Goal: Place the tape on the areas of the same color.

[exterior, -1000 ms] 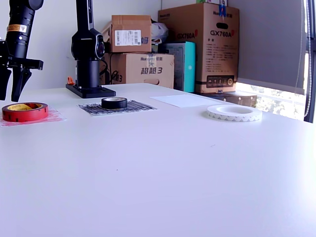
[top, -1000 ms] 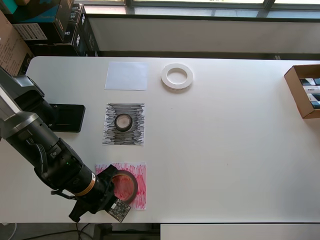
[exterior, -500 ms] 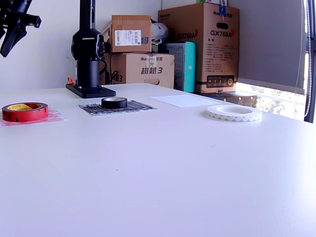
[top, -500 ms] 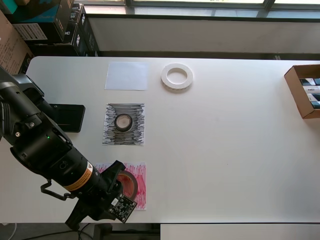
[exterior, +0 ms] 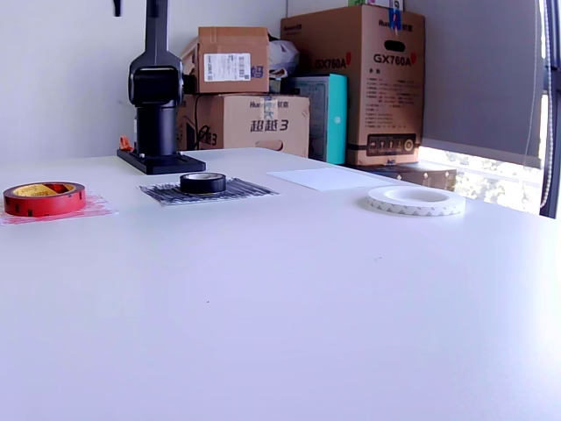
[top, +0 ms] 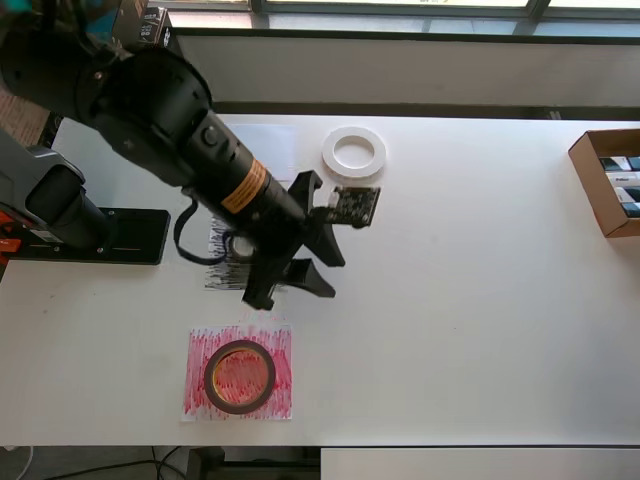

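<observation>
Tape rolls sat on a white counter (top: 470, 300), seen from overhead, with the robot arm raised high above the middle of it. The gripper (top: 300, 270) pointed toward 5 o'clock, its two dark fingers (top: 318, 243) spread apart with nothing between them. The red-brown roll (top: 240, 376) lay at 7 o'clock of the gripper, centred on the red-scribbled sheet (top: 240, 371). The small black roll (exterior: 202, 182) rested on the black-scribbled sheet (exterior: 209, 190), mostly hidden under the arm in the overhead view. The white ring (top: 354, 153) lay on bare counter at 1 o'clock of the gripper, just beside but not on the plain white sheet (top: 272, 140), which the arm partly covered. Judging by its look, the white ring was light, stiff and very flat, likely to slide on the smooth counter; pinching across one side of its band, one finger inside the hole, seemed the surest hold.
</observation>
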You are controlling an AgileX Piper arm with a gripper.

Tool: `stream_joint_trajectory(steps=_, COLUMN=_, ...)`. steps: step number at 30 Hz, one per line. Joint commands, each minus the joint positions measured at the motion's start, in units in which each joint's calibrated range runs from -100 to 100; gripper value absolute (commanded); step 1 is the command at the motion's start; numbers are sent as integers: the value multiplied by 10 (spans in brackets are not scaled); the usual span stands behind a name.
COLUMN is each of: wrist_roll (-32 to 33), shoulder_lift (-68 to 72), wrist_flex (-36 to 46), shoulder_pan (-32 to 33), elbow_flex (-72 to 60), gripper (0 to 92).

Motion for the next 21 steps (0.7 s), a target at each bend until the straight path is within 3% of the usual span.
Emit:
stream_joint_trajectory(steps=1, wrist_roll=56, shoulder_lift=44, wrist_flex=-5, shoulder_pan=183, elbow_flex=4, gripper=451)
stream_joint_trajectory(steps=10, wrist_roll=126, shoulder_lift=122, wrist_flex=20, shoulder_pan=268, elbow_flex=-4, gripper=451)
stream_joint_trajectory(steps=21, wrist_roll=195, shoulder_lift=182, wrist_flex=14, shoulder_pan=303, elbow_flex=-19, gripper=457)
